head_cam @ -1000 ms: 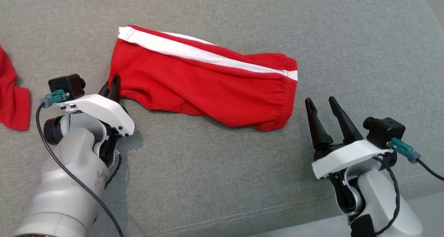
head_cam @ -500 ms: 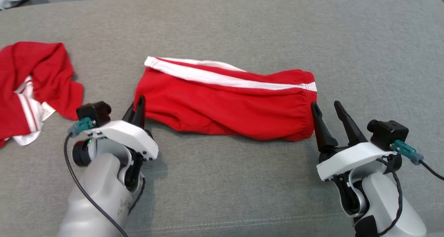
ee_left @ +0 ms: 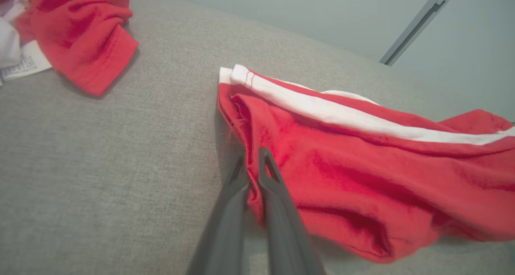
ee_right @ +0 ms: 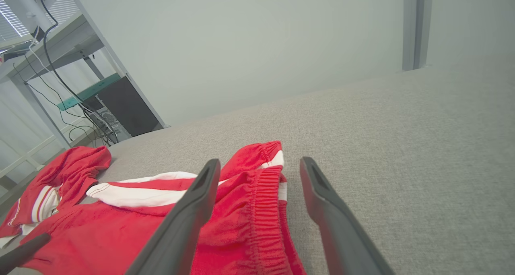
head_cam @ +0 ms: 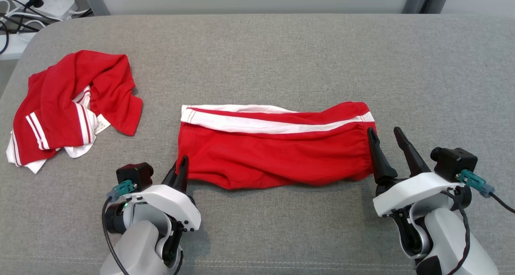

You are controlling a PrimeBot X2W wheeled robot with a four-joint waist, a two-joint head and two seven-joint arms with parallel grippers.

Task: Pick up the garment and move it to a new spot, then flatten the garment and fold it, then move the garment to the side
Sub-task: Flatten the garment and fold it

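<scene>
The garment (head_cam: 277, 154) is a pair of red shorts with a white side stripe, lying stretched left to right on the grey cushion (head_cam: 281, 57). My left gripper (head_cam: 183, 164) is shut on the lower left hem corner; in the left wrist view the red cloth (ee_left: 362, 166) is pinched between the fingers of that gripper (ee_left: 251, 158). My right gripper (head_cam: 384, 133) stands open at the elastic waistband end on the right. In the right wrist view the waistband (ee_right: 257, 210) lies between and below the spread fingers of the gripper (ee_right: 260, 164); whether they touch it I cannot tell.
A second red and white garment (head_cam: 72, 106) lies crumpled at the cushion's far left, also in the left wrist view (ee_left: 80, 29) and the right wrist view (ee_right: 60, 174). Cables and a power strip (head_cam: 48, 3) sit beyond the back left corner. A stitched seam (head_cam: 305, 263) runs near the front edge.
The head camera has tilted up, bringing the cushion's back edge and the second garment into view. The shorts now lie straighter, and the open right gripper has closed in on the waistband end.
</scene>
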